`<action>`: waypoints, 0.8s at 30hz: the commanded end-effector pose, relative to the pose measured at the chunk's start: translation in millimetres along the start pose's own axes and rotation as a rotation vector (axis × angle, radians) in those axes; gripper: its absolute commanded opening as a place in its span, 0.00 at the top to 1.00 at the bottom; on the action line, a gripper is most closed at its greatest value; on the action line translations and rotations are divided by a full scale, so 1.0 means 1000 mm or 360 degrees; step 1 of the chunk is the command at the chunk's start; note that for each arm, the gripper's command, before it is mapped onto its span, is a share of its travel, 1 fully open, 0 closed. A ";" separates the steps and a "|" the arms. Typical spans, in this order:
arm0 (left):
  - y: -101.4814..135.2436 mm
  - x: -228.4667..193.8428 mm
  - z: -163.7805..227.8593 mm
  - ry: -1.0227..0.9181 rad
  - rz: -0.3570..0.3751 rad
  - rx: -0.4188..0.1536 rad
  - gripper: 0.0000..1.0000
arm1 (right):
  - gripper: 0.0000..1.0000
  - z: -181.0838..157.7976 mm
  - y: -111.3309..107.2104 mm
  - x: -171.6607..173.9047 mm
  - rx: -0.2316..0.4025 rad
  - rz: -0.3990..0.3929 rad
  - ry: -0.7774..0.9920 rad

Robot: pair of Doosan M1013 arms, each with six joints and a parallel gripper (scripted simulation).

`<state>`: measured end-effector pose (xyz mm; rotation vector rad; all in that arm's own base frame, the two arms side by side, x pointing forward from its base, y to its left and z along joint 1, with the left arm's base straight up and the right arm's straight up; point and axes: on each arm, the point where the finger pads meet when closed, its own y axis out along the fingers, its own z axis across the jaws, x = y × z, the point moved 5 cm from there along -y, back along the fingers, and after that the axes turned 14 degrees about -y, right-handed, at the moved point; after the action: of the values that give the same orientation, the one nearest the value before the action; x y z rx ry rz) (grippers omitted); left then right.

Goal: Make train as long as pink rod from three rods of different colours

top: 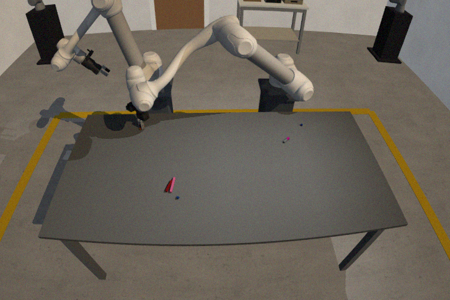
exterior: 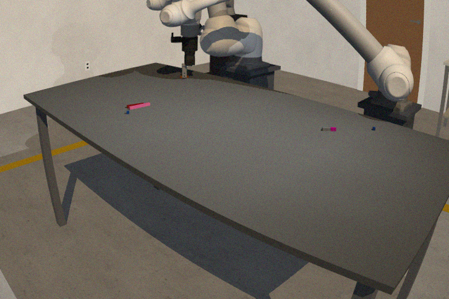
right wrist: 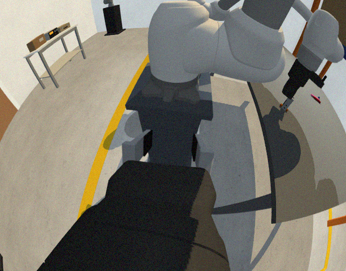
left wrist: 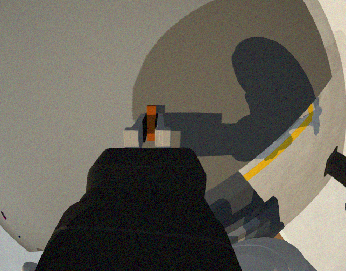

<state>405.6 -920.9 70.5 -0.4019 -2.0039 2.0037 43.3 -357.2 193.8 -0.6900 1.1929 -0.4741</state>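
Observation:
My left gripper (top: 141, 124) (exterior: 183, 71) (left wrist: 152, 122) is shut on the orange rod (left wrist: 150, 109) low at the table's back left in the top view; its ends show beyond the fingers. My right gripper (top: 105, 70) (right wrist: 171, 140) is open and empty, off the table. A pink rod (top: 172, 184) (exterior: 139, 105) lies close beside a red rod (top: 168, 186). A blue rod (top: 177, 198) (exterior: 127, 112) lies near them. A grey rod (top: 284, 140) (exterior: 326, 129) and a magenta rod (top: 287, 138) (exterior: 333, 129) lie end to end. Another blue rod (top: 301, 124) (exterior: 373, 128) lies apart.
The left arm reaches along the back edge of the table (top: 240, 209) (exterior: 262, 171). The right arm's base and upper arm stand close behind the left gripper in the top view. A side bench with boxes stands far behind, by the wall.

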 end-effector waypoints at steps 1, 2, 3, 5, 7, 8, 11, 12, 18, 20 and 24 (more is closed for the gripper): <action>-0.002 0.000 0.000 0.0000 0.0003 0.0002 0.76 | 0.00 0.000 0.000 0.000 0.0000 -0.0001 0.0000; -0.002 0.000 0.000 0.0000 0.0003 0.0002 0.76 | 0.00 0.000 0.000 0.000 0.0000 -0.0001 0.0000; -0.002 0.000 0.000 0.0000 0.0003 0.0002 0.76 | 0.00 0.000 0.000 0.000 0.0000 -0.0001 0.0000; -0.002 0.000 0.000 0.0000 0.0003 0.0002 0.76 | 0.00 0.000 0.000 0.000 0.0000 -0.0001 0.0000; -0.002 0.000 0.000 0.0000 0.0003 0.0002 0.76 | 0.00 0.000 0.000 0.000 0.0000 -0.0001 0.0000; -0.002 0.000 0.000 0.0000 0.0003 0.0002 0.76 | 0.00 0.000 0.000 0.000 0.0000 -0.0001 0.0000; -0.002 0.000 0.000 0.0000 0.0003 0.0002 0.76 | 0.00 0.000 0.000 0.000 0.0000 -0.0001 0.0000; -0.002 0.000 0.000 0.0000 0.0003 0.0002 0.76 | 0.00 0.000 0.000 0.000 0.0000 -0.0001 0.0000; -0.003 0.000 0.000 0.0000 0.0003 0.0002 0.76 | 0.00 0.000 0.000 0.000 0.0000 -0.0001 0.0000; -0.005 0.000 0.000 0.0000 0.0003 0.0002 0.76 | 0.00 0.000 0.000 0.000 0.0000 -0.0001 0.0000; -0.017 0.000 0.000 0.0000 0.0003 0.0002 0.76 | 0.00 0.000 0.000 0.000 0.0000 -0.0001 0.0000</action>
<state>405.5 -920.7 77.4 -0.4014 -2.0045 2.0028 43.3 -357.2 193.8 -0.6900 1.1929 -0.4741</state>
